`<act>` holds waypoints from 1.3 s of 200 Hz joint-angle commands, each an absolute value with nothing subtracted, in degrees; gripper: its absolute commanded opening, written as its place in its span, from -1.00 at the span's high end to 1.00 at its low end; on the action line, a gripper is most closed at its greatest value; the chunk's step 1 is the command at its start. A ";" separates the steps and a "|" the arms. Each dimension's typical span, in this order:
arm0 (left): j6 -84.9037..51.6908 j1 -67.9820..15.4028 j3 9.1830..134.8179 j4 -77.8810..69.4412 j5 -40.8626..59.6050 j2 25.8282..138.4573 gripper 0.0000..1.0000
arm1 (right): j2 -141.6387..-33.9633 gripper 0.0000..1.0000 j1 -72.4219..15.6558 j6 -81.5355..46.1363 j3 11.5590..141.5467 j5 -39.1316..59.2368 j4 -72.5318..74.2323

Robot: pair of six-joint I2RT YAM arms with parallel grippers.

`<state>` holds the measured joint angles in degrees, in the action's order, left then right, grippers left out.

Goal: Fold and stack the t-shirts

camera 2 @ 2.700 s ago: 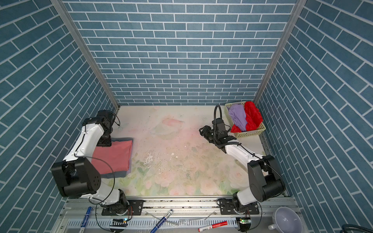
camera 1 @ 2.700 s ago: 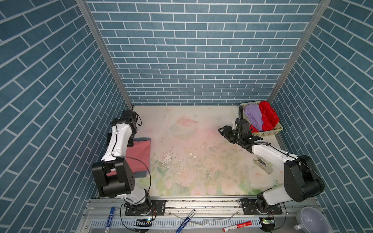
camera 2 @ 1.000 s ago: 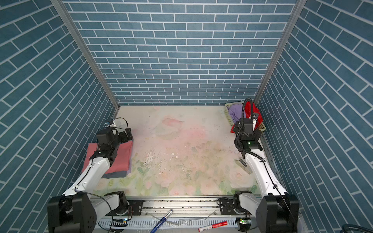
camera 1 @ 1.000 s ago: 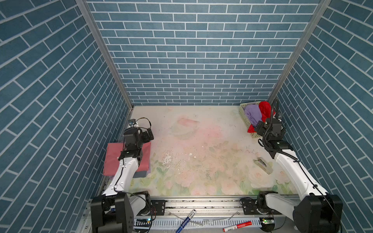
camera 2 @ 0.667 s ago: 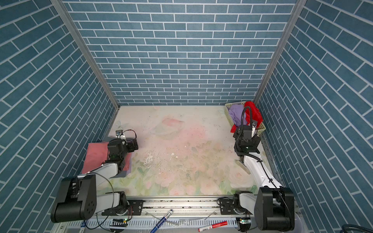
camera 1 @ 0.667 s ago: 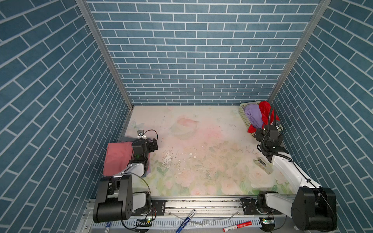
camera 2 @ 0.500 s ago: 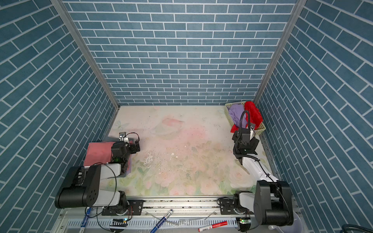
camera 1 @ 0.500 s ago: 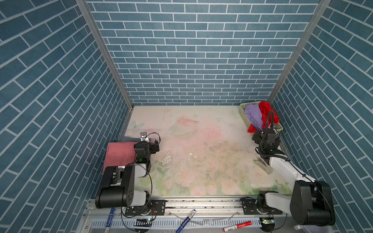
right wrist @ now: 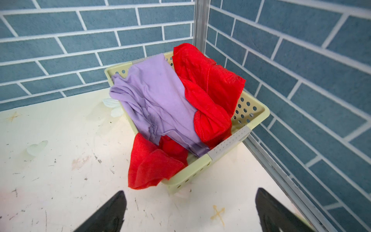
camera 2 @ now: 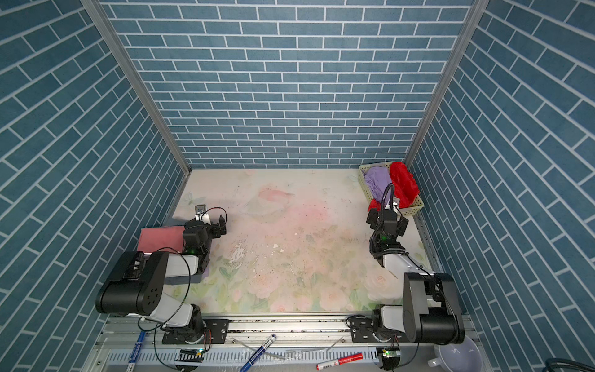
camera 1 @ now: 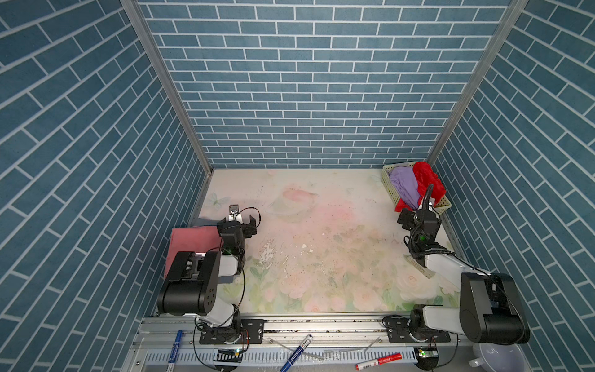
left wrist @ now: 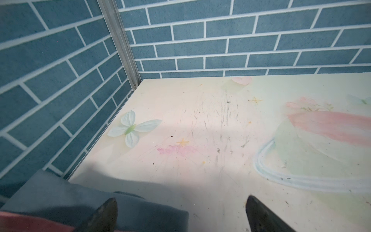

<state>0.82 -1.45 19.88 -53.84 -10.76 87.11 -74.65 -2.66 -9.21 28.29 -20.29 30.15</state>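
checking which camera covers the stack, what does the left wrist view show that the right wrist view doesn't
Left wrist only: slate grey shirt under the salmon pink shirt, open left gripper. Right wrist only: basket holding the lavender shirt and red shirt, open right gripper. Both: the table and brick walls.

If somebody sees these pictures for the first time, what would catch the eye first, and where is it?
The bright red t-shirt stands out most: it spills over the rim of the cream basket in the far right corner of the table, and a lavender t-shirt is crumpled in the same basket. Next comes the folded salmon pink t-shirt at the table's left edge, lying on a slate grey t-shirt.
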 commanded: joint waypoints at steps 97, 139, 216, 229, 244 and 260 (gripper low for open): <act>1.60 -2.71 20.69 -52.40 -14.31 87.56 -0.99 | -86.52 -0.98 0.32 -4.30 26.27 -11.71 41.28; 2.77 -4.34 21.00 -52.29 -16.90 87.89 -0.99 | -88.85 -0.98 1.27 -3.90 22.05 -8.32 51.35; 2.24 -4.31 21.10 -52.22 -18.06 87.91 -0.99 | -88.57 -0.98 1.83 -4.38 22.30 -7.73 50.22; 2.27 -4.31 21.09 -52.30 -18.06 87.95 -0.99 | -88.42 -0.98 1.82 -4.31 22.02 -7.75 50.72; 2.29 -4.31 21.09 -52.29 -18.02 87.97 -0.99 | -88.33 -0.98 1.72 -4.09 21.95 -7.86 50.78; 2.29 -4.33 21.08 -52.29 -18.02 87.95 -0.99 | -88.25 -0.98 1.71 -4.01 21.97 -7.56 50.60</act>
<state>2.37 -4.51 20.08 -53.25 -17.39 87.39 -88.20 1.58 -5.52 23.29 -8.27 48.88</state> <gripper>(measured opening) 0.996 0.989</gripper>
